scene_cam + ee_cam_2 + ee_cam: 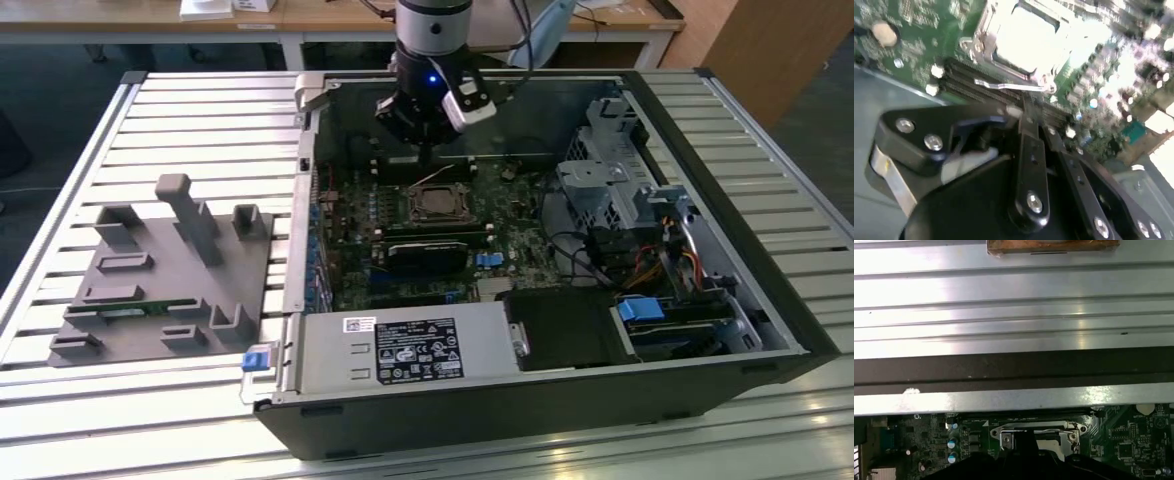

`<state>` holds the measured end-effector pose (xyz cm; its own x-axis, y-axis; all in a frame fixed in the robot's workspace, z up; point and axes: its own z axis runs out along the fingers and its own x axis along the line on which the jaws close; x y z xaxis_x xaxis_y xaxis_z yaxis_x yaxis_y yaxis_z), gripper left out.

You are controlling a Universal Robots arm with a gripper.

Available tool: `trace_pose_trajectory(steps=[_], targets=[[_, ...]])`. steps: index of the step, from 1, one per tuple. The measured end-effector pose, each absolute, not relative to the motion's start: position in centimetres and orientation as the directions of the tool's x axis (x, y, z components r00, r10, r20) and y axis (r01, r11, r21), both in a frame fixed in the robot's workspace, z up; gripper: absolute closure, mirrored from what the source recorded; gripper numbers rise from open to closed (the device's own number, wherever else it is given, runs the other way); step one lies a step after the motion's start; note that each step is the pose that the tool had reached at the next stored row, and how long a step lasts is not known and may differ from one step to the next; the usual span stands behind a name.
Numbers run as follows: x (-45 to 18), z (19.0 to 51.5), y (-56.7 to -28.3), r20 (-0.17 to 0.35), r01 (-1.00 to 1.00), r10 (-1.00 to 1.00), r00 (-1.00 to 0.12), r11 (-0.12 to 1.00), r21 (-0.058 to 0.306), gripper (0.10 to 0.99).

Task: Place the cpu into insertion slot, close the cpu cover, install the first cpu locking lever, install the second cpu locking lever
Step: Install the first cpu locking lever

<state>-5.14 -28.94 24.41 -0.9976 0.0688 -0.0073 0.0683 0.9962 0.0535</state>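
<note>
Inside the open computer case, the insertion slot (437, 203) sits on the green board, with the silvery cpu cover (437, 189) lying flat around it. The cpu (1026, 35) shows as a bright square inside that frame. My gripper (427, 165) hangs just above the far edge of the slot, its black fingers (1030, 150) drawn together to a narrow tip with nothing between them. In the second wrist view, the gripper (1031, 112) has its tip close to a thin silvery locking lever (1009, 86) raised at a slant from the socket's edge. In the first wrist view, the gripper (1023, 442) overlaps the cpu cover (1036, 429).
The case's back wall (534, 90) stands close behind the gripper. A black module (427, 250) lies just in front of the slot, a power supply (400, 350) at the near side, a drive cage (614, 180) at the exterior view's right. A grey fixture (160, 270) rests on the slatted table.
</note>
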Motion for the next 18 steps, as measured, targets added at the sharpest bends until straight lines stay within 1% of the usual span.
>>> trace_pose_trajectory(steps=[3,9,18], targets=[[-5.1,24.3,-28.9,-0.01,0.068,0.069,-0.998,0.996,0.065,0.98],[-5.1,23.7,-28.9,-0.021,0.057,0.059,-0.998,0.996,0.065,0.98],[-4.5,23.1,-28.7,-0.021,0.054,0.055,-0.998,0.996,0.065,0.98]])
